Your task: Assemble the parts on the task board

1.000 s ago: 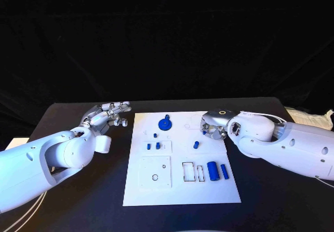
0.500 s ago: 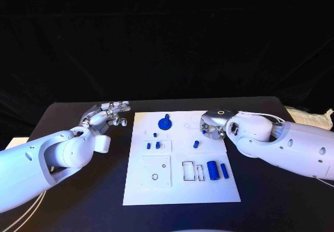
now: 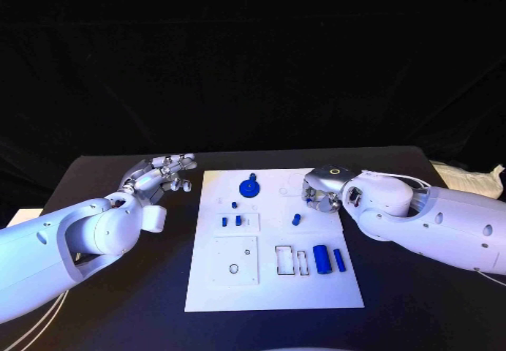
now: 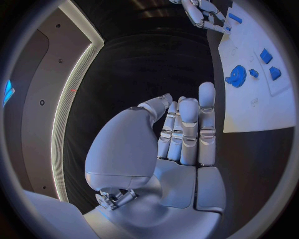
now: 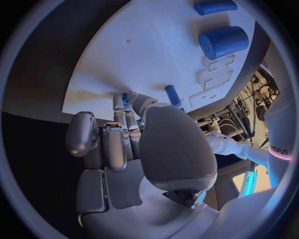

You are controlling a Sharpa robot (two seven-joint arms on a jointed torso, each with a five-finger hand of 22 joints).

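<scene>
The white task board (image 3: 276, 285) lies in the middle of the black table (image 3: 105, 175), long side running away from the robot; near its far edge sits a round blue disc part (image 3: 248, 188) with a small knob on top; closer in, on the left half, two small blue blocks (image 3: 232, 220) stand side by side in a raised square frame, and below them is a larger square plate with a hole; a short blue peg (image 3: 297, 218) lies alone near the board's middle; toward the near right, a thick blue cylinder (image 3: 322, 259) and a thinner blue bar (image 3: 339, 259) lie parallel, just beside some rectangular slots. The left hand (image 3: 164, 173) hovers over the bare table just off the board's far left corner; in the left wrist view its fingers (image 4: 187, 129) stand straight and close together, thumb apart, with nothing in them. The right hand (image 3: 322, 191) is over the board's far right part, beyond the blue peg; in the right wrist view its fingers (image 5: 115, 142) are curled inward and a small blue part (image 5: 125, 98) shows at the fingertips, seemingly pinched there, though the thumb hides the contact; the thick cylinder (image 5: 223, 42) and the bar (image 5: 215, 6) lie well apart from that hand.
</scene>
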